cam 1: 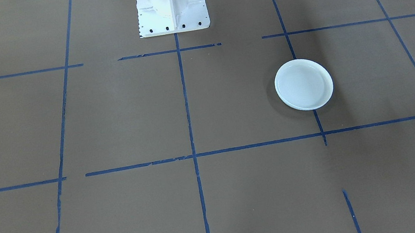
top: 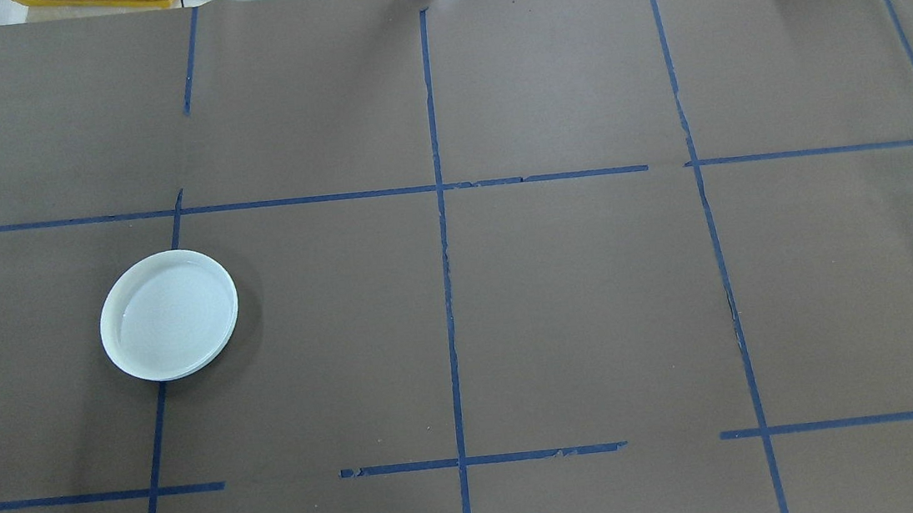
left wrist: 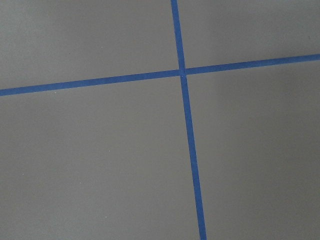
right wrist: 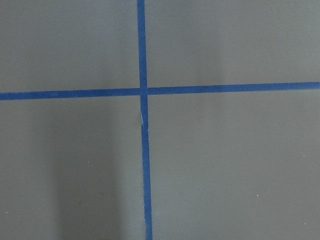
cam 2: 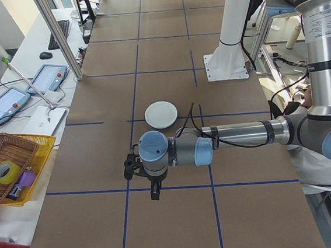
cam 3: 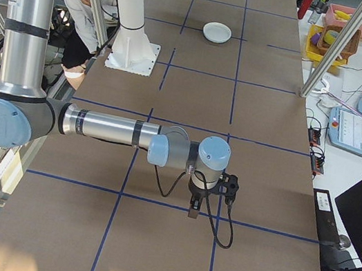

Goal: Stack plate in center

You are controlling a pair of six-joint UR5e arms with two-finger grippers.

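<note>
— Where do we see the plate?

— We see it lying flat on the brown counter, over one blue tape line, on the side of our left hand. It is well apart from that hand, farther along the counter toward the white pedestal. From our right hand it is far away, at the other end.

— Are our hands open or closed?

— We cannot tell. Both show only in the side views, hanging above the counter, touching nothing. The wrist cameras show only tape crossings.
</note>
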